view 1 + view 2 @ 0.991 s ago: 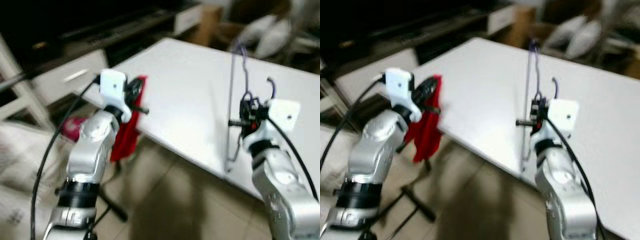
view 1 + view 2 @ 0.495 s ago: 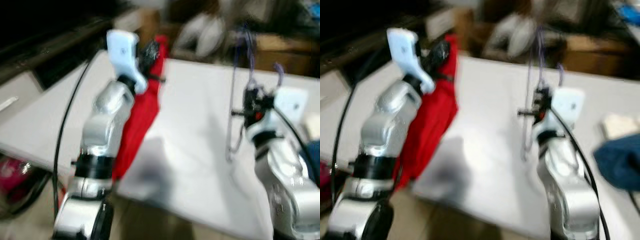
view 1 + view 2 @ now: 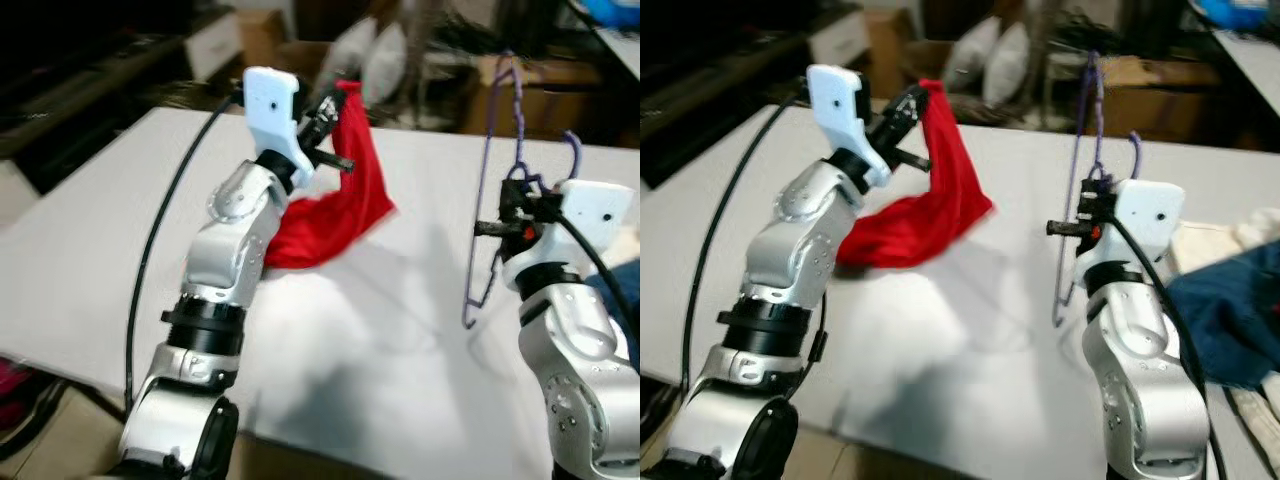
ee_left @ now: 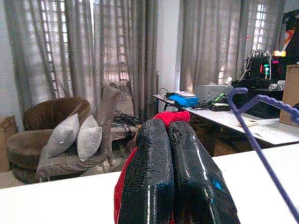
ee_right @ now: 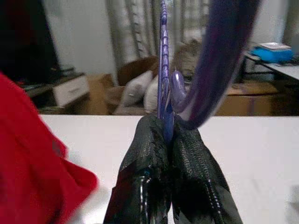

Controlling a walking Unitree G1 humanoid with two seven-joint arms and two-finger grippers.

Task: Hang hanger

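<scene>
My left gripper [image 3: 325, 112] is raised over the white table [image 3: 90, 220], shut on a red cloth [image 3: 340, 205] that hangs from the fingers [image 4: 159, 158] and trails onto the tabletop. My right gripper [image 3: 1090, 200] is shut on a purple wire hanger [image 3: 495, 180], held upright above the table's right part. In the right wrist view the hanger [image 5: 163, 56] rises straight out from between the black fingers [image 5: 149, 158], with the red cloth [image 5: 32, 158] to one side.
A blue garment [image 3: 1230, 310] and a pale cloth [image 3: 1210, 240] lie at the table's right edge. Beyond the table stand cardboard boxes [image 3: 535, 90], grey pillows [image 3: 985, 55] on a brown armchair [image 4: 46, 121], and a dark cabinet [image 3: 90, 70] at the left.
The camera has swung so the table now lies squarely before me. My left gripper has carried the red cloth from off the table's edge up over the tabletop. The right gripper still holds the hanger.
</scene>
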